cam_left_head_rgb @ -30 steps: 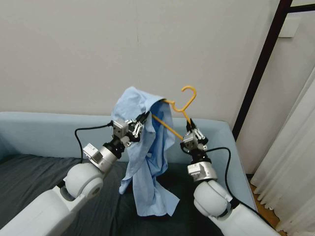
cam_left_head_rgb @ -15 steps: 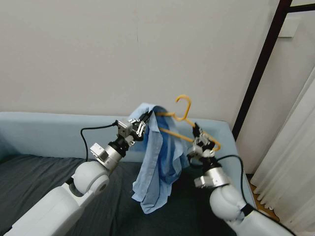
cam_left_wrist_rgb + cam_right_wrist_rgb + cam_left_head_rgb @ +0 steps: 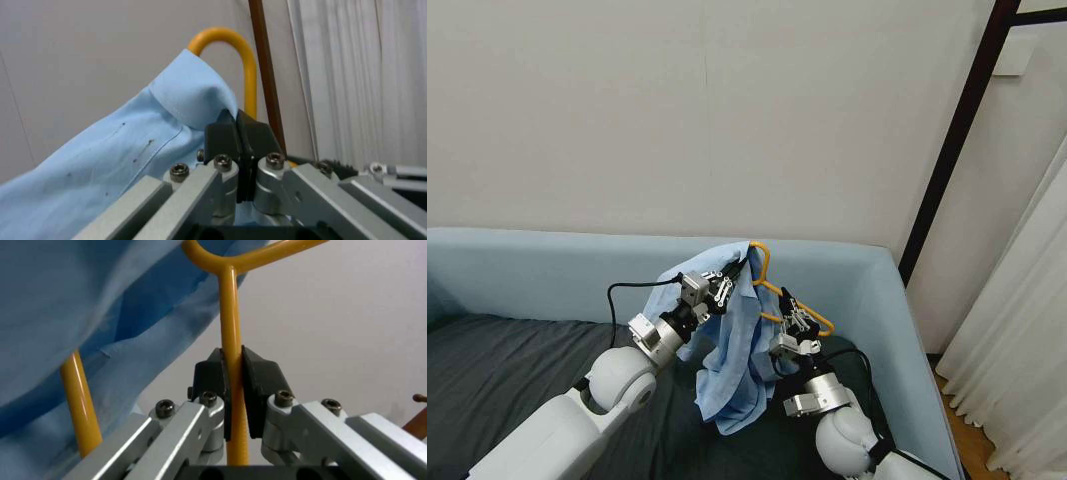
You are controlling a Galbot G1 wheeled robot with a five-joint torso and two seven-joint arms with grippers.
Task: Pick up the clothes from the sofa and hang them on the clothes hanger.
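Our left gripper (image 3: 724, 277), pinched tight on the collar of the light blue cotton shirt (image 3: 732, 370), sits just left of our right gripper (image 3: 789, 305), clamped on the orange plastic hanger (image 3: 823, 323). Both have dropped and drawn together over the pale blue sofa (image 3: 527, 265); the shirt now drapes the hanger's left shoulder, so we judge hanging partly done.

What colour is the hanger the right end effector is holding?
Yellow-orange hanger, clearest in the right wrist view.

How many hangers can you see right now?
1: the yellow hanger, clamped in the right gripper above the sofa, blue shirt draped over it, pinched by the left gripper.
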